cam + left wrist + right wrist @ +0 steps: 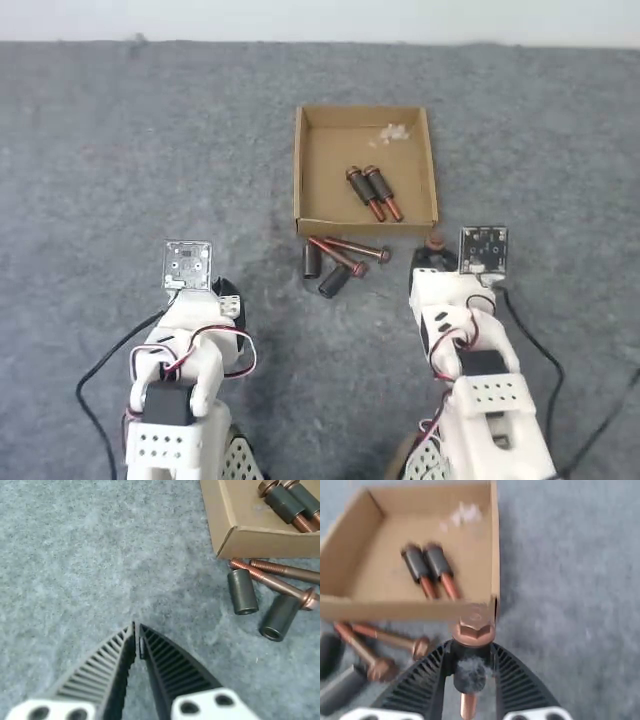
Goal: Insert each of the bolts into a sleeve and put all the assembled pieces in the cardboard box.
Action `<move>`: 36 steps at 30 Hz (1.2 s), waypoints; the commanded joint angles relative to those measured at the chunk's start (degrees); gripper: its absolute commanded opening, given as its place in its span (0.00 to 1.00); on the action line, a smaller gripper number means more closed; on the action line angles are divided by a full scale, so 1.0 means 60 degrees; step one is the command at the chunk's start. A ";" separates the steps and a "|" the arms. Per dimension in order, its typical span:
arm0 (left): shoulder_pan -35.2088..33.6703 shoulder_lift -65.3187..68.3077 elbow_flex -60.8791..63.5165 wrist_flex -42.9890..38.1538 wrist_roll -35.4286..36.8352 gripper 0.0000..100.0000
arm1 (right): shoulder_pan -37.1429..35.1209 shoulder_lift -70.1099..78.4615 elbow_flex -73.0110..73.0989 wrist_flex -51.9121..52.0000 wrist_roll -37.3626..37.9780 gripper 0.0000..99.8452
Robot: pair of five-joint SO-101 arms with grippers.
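Left gripper (136, 628) hangs over the grey carpet (75, 555), jaws pressed together, nothing held. Two loose copper bolts (355, 248) and two dark cylindrical sleeves (311, 260) lie just before the shallow cardboard box (299, 170), where two assembled pieces (372, 192) rest. Right gripper (470, 655) clamps a third sleeved bolt (475, 630) at the box's corner. Two pairs remain!

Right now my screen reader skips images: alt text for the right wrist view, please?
The right gripper holds a copper bolt inside a dark sleeve, just outside a cardboard box containing two assembled pieces. Two loose bolts and sleeves lie on the grey carpet.
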 commanded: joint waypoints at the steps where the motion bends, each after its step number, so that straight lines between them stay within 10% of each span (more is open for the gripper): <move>1: -0.0015 -0.0015 -0.0110 -0.0147 -0.0059 0.02 | 0.0081 -0.0520 -0.1626 0.2220 -0.0015 0.01; 19: -0.0015 -0.0015 -0.0110 -0.0147 -0.0059 0.01 | 0.0110 0.2586 -0.5685 0.4037 0.1626 0.01; 36: -0.0015 -0.0015 -0.0110 -0.0190 -0.0059 0.01 | 0.0051 0.8916 -1.4300 0.8828 0.1626 0.01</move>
